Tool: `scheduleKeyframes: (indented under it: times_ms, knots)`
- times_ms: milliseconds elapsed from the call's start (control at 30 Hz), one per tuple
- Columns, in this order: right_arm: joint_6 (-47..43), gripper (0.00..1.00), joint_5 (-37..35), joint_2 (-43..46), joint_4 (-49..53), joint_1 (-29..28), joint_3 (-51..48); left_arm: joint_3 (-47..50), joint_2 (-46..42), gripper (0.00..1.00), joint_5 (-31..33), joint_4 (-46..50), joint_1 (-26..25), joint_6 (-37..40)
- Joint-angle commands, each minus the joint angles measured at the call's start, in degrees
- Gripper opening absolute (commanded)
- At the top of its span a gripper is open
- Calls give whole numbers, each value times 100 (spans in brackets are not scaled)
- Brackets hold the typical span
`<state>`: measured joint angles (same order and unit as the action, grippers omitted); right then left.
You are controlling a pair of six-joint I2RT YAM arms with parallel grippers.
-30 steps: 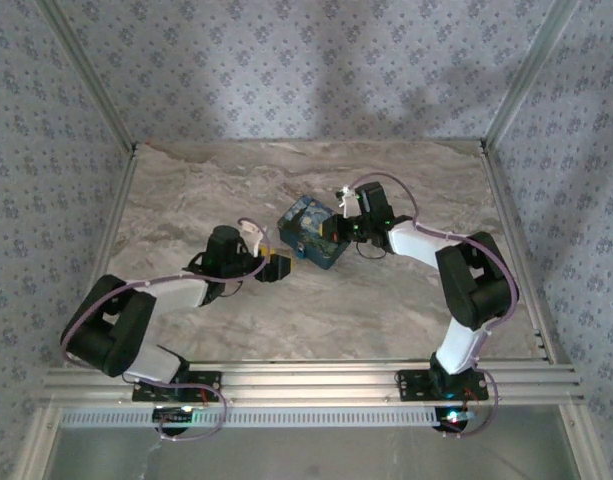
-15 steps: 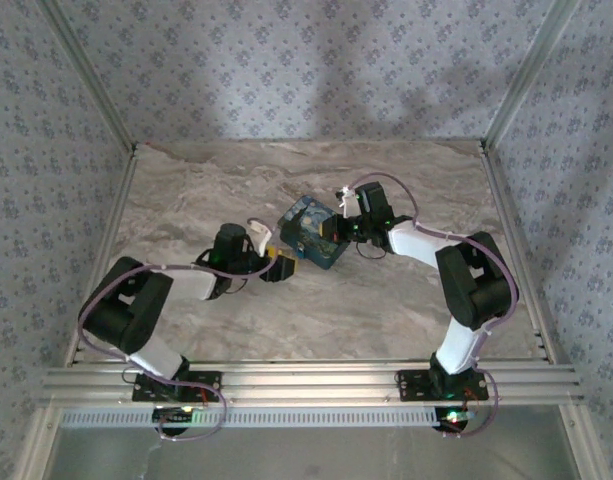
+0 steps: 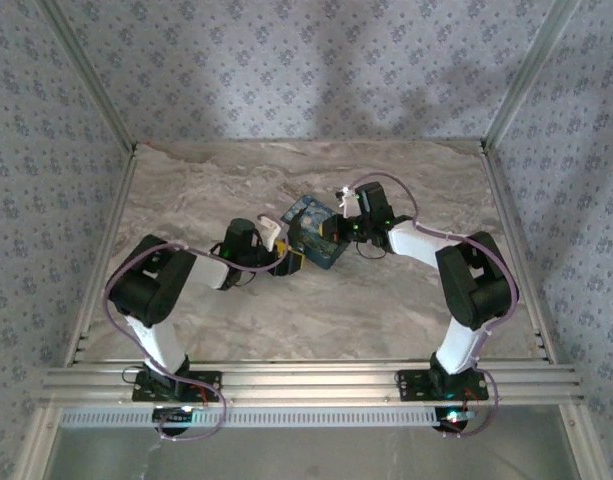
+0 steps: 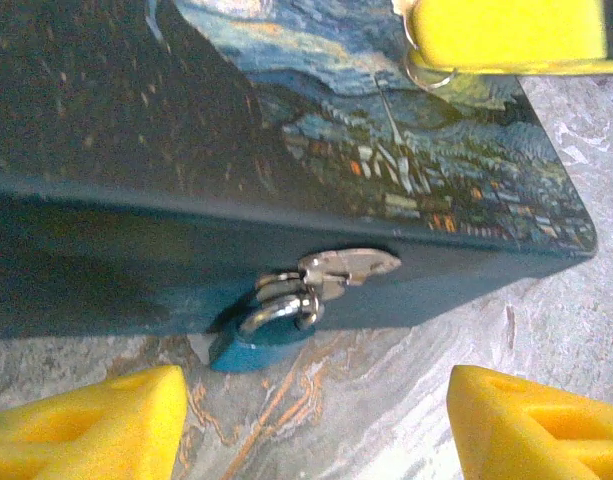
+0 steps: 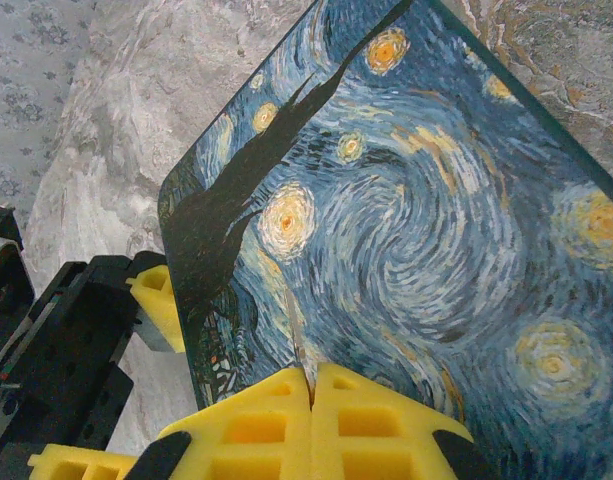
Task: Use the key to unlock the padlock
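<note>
Teal body, steel shackle: how will the padlock (image 4: 254,348) handle? (Operator)

Judged small, light, rigid and slick. It hangs from the hasp (image 4: 348,265) on the side wall of the box (image 4: 106,260), low by the table (image 4: 386,400), and will probably swing. (Technician)

Grip point? (Operator)

Across the body's flat faces. Left fingers (image 4: 96,425) stand spread either side, not touching. Right fingers (image 5: 276,410) are closed on the key above the painted lid (image 5: 406,230). (Technician)

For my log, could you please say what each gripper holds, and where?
The left gripper holds nothing, jaws open before the padlock. The right gripper is shut over the box lid; it pinches the key.
</note>
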<state>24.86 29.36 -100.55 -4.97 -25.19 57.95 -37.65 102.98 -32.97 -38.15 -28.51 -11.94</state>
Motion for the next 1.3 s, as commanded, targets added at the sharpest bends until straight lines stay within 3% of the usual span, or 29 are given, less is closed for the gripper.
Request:
scheduleKeyframes:
  times_ms: [0, 300, 633, 1267]
  knots:
    - [-16, 0, -244, -229, 790, 16, -117, -173, 162, 69, -52, -228, 6, 166]
    - [-39, 0, -242, -219, 827, 14, -109, -430, 494, 66, -19, -94, -148, 216]
    - [-25, 0, -256, -153, 800, 6, -164, -533, 573, 61, 876, 210, -529, 284]
    - [-17, 0, -298, -111, 787, -8, -218, -752, 649, 46, 1220, 536, -839, 307]
